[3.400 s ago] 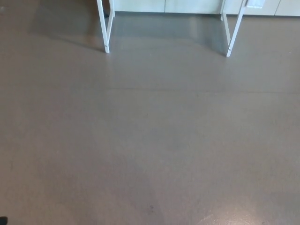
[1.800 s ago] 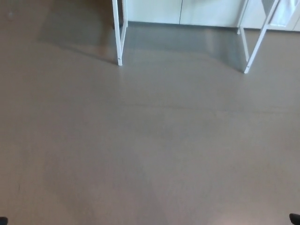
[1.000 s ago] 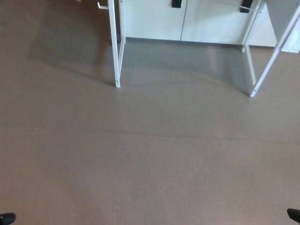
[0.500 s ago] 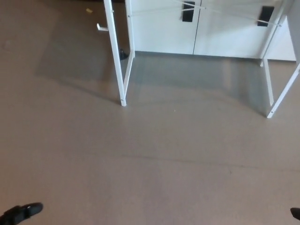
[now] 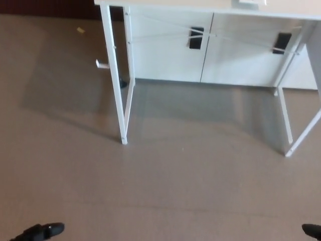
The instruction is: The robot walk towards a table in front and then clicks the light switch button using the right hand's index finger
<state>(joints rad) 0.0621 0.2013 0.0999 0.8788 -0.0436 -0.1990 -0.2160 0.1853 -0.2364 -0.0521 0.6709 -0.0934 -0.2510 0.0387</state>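
Note:
A white table stands ahead at the top of the head view, its front left leg (image 5: 114, 75) reaching the floor and the tabletop's front edge (image 5: 165, 4) just showing. On the tabletop at the picture's upper edge sits a small white object (image 5: 248, 2), too cropped to tell whether it is the light switch. Only a black tip of my left hand (image 5: 40, 232) shows at the bottom left corner. A sliver of my right hand (image 5: 312, 231) shows at the bottom right corner. Both hands are low and far from the table.
Behind the table stands a white cabinet (image 5: 165, 55) with two black handles (image 5: 196, 37). The table's right legs (image 5: 301, 135) slant down to the floor. A white peg (image 5: 102, 64) sticks out left of the left leg. Brown-grey floor (image 5: 165, 201) lies between me and the table.
The whole picture has shifted: the camera has come closer and the table sits lower and larger, with its top edge now showing. More of my left hand shows at the bottom.

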